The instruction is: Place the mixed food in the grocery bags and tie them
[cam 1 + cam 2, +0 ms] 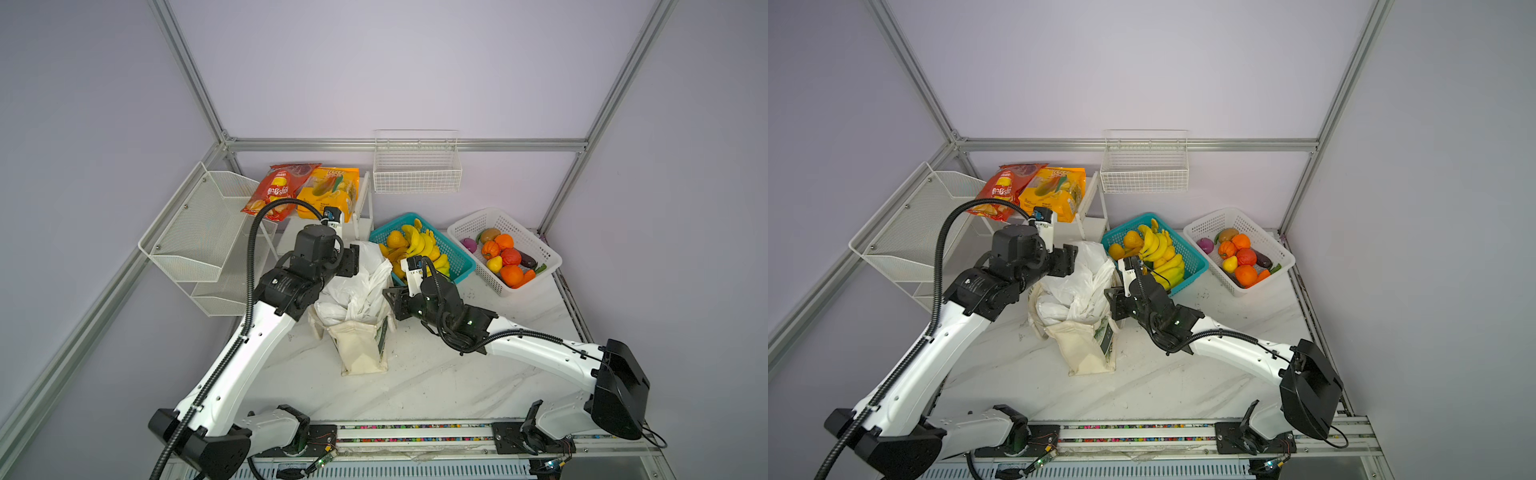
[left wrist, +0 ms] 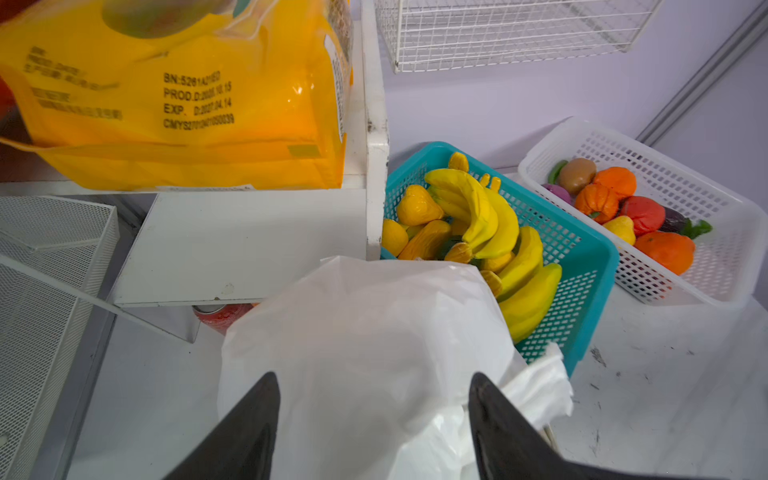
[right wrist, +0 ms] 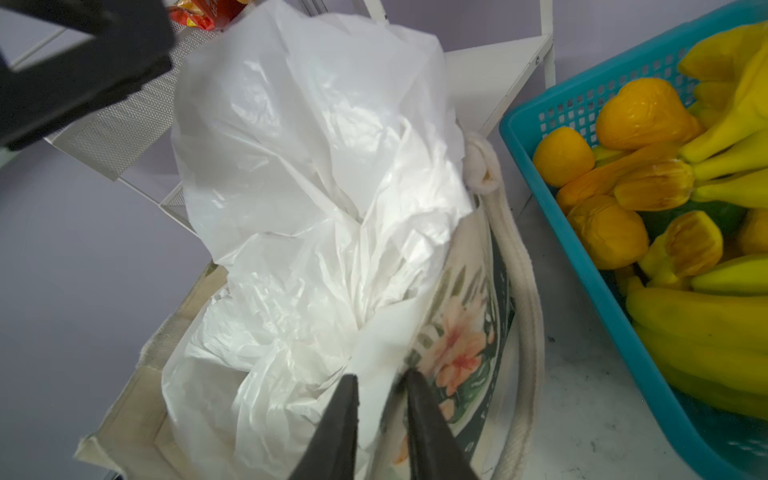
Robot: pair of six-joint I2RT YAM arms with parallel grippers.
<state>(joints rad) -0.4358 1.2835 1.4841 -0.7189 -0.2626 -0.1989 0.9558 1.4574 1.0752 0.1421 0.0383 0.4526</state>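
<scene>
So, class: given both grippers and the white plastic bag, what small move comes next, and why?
Probably shut the left gripper: its jaws stand open around the white plastic bag, while the right gripper has a strip of it between its jaws.

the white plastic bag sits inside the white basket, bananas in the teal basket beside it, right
No: the white plastic bag sits inside the cream canvas tote, as the right wrist view shows. The bananas are in the teal basket beside it.
</scene>
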